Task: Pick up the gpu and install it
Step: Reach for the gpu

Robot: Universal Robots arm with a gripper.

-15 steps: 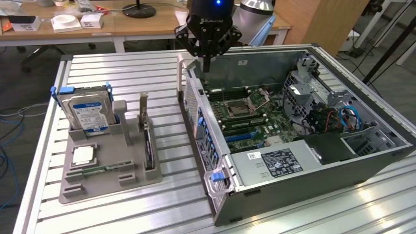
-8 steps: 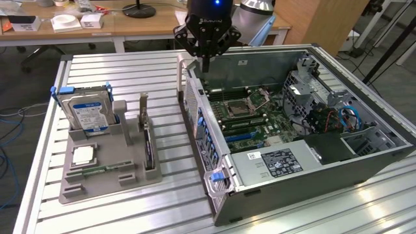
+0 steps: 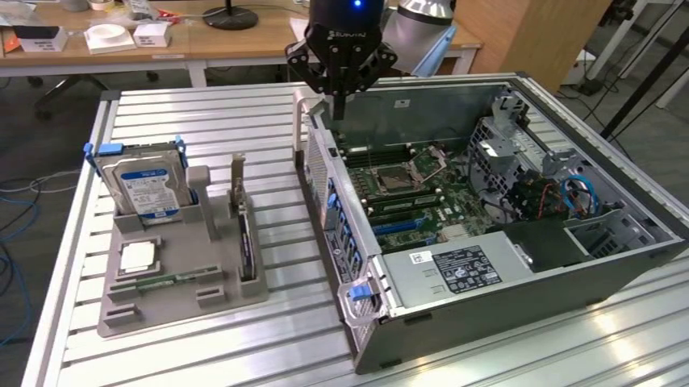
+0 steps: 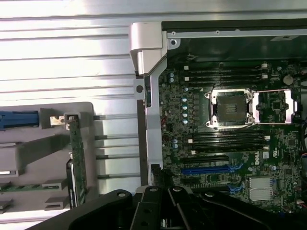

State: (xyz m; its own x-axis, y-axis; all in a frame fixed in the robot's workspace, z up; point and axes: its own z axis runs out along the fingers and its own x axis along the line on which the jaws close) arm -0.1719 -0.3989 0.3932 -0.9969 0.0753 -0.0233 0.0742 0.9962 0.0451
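Hovering above the rear corner of the open computer case (image 3: 603,266), my tool (image 3: 337,103) has its fingers pressed together and carries nothing. By my reading this is the very start of the job: the pick-up has not begun, and nothing is fitted into the long blue slot (image 4: 211,168) on the motherboard (image 3: 415,189).

The graphics card (image 3: 247,242) stands on its long edge in a groove of the grey holder (image 3: 161,310), on the side of the holder nearest the case, with its silver bracket at the far end. The holder sits on the slatted worktop (image 3: 215,121) towards the exterior view's left, well apart from my tool. A blue-labelled hard drive (image 3: 145,189) stands at the holder's other side, with grey posts between it and the card.

I judge that a grasp would call for spreading the fingers first, getting over the card's upper edge, and lining them up across its thin body. The groove walls sit close, so a crooked approach could knock the card or catch the holder.
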